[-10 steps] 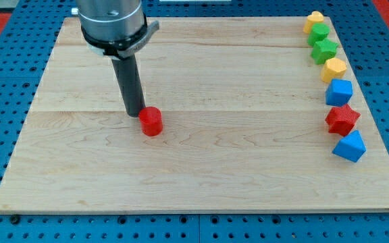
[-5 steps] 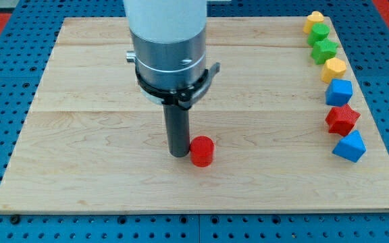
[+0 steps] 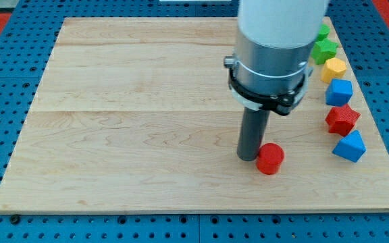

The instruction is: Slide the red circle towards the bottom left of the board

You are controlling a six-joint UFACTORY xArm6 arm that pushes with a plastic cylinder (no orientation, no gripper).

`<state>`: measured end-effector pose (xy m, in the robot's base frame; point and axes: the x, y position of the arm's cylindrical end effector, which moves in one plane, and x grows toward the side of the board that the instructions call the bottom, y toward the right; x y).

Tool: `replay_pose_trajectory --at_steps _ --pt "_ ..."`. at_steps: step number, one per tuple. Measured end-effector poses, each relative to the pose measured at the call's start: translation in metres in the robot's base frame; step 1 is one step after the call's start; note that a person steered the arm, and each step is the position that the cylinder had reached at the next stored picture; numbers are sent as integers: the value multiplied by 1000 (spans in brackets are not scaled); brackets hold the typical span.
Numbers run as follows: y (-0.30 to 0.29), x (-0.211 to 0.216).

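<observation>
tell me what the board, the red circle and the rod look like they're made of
The board looks like pale wood, with visible grain and plank seams, and a matte finish. The red circle seems to be moulded plastic or painted wood, uniformly coloured and slightly glossy. My tip, touching its left side, ends a dark, dull rod, perhaps metal or plastic.

The arm housing (image 3: 275,40) is cut off by the view's top edge and hides the top of the right-hand column, covering part of the upper green block (image 3: 323,31); my tip (image 3: 248,158) touches the red circle (image 3: 270,158).
</observation>
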<state>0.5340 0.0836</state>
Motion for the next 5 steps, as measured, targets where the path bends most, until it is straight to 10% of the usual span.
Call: replay_pose_trajectory --at_steps 5 --pt "59 22"
